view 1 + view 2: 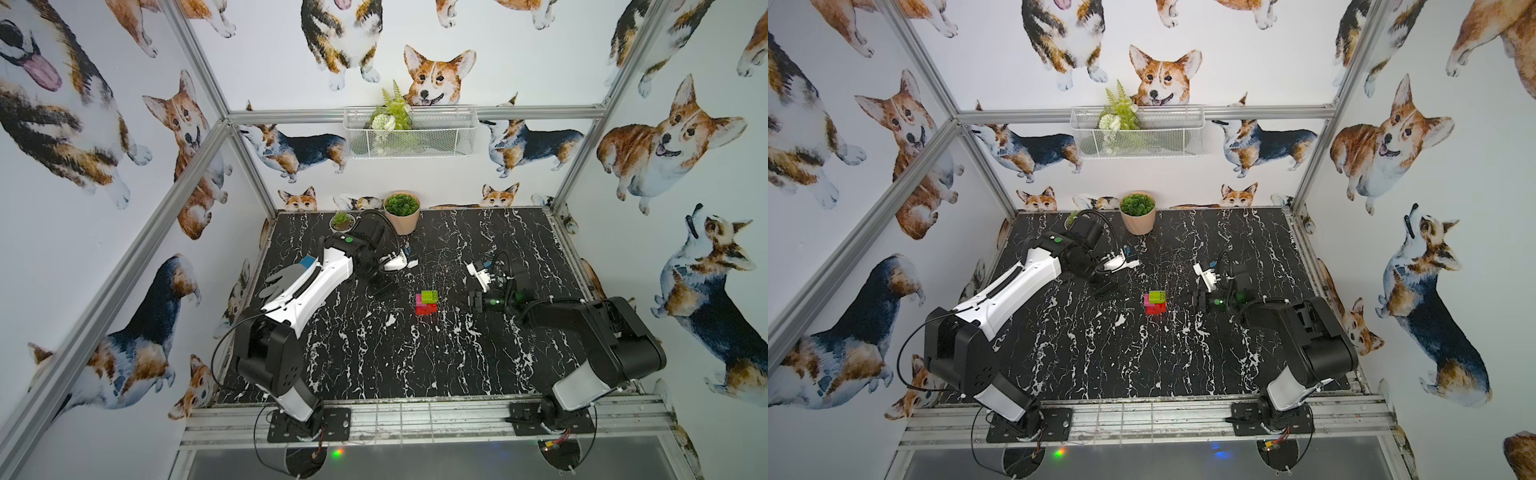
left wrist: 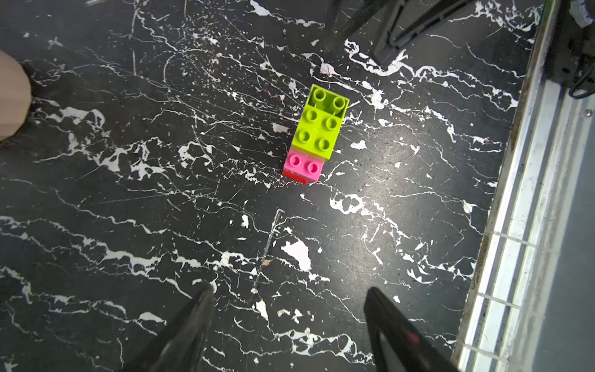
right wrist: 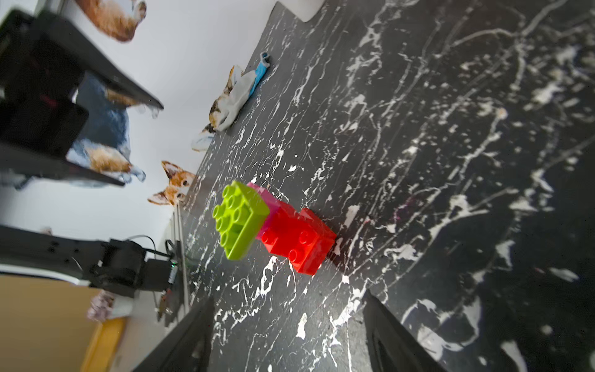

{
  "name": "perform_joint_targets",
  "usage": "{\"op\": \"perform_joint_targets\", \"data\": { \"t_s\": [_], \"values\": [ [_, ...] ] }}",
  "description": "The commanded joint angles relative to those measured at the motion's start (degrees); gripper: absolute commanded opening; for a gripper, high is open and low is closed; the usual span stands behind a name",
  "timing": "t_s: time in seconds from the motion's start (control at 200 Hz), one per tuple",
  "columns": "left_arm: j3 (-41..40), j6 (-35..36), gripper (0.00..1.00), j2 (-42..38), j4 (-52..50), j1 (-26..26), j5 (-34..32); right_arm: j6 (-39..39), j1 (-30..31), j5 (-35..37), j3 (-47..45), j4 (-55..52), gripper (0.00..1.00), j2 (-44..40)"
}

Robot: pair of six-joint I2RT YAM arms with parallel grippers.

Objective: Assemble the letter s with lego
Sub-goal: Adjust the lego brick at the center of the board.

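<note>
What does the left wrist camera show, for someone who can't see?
Joined lego, lime green over pink and a sliver of red, stands on the black marbled table. The open left gripper hangs apart from it.

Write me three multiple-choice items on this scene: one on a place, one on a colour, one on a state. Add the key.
1. Where is the lego stack?
A. on the table, between the left hand and the right hand
B. at the table's far edge
C. lifted in the air

2. Which colour is the top brick?
A. red
B. lime green
C. blue

3. How do the hands stand?
A. left shut on the stack
B. right shut on the stack
C. both open, empty

Key:
1 A: both top views show it standing mid-table between the two arms.
2 B: the top brick's studs are lime green in both wrist views.
3 C: each wrist view shows its hand spread with nothing in it.
</note>
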Motion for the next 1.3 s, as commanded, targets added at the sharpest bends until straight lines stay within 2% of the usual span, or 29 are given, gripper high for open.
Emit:
{"op": "perform_joint_targets", "data": {
  "t_s": [0.0,0.11,0.385,0.786,0.851,0.891,1.296],
  "values": [
    [-1.94,-0.46,0.77,-1.73,1.01,1.34,2.02,-15.7,2.74,4.84,-1.25,1.41,0.78,-2.36],
    [-3.88,-1.06,0.77,-3.25,2.18,2.45,3.03,-25.33,5.92,8.89,-0.66,-2.13,0.79,-2.67],
    [-7.7,-2.95,0.77,-7.11,4.01,5.06,5.87,-35.5,8.18,11.18,2.08,-1.55,0.72,2.47],
    [-9.34,-2.7,0.77,-8.05,2.82,6.02,5.73,-38.05,11.39,11.16,6.63,0.18,0.64,9.53],
    [-9.46,-2.68,0.77,-7.88,2.91,6.02,5.91,-37.59,11.91,11.78,6.85,0.59,0.64,9.93],
    [-9.43,-2.69,0.77,-7.63,2.91,6.05,5.99,-37.32,11.91,11.8,7.01,0.95,0.59,10.2],
    [-9.03,-2.74,0.77,-6.32,2.65,6.06,6.61,-34.55,12.59,12.42,8.44,2.99,0.54,12.13]
  ]
}}
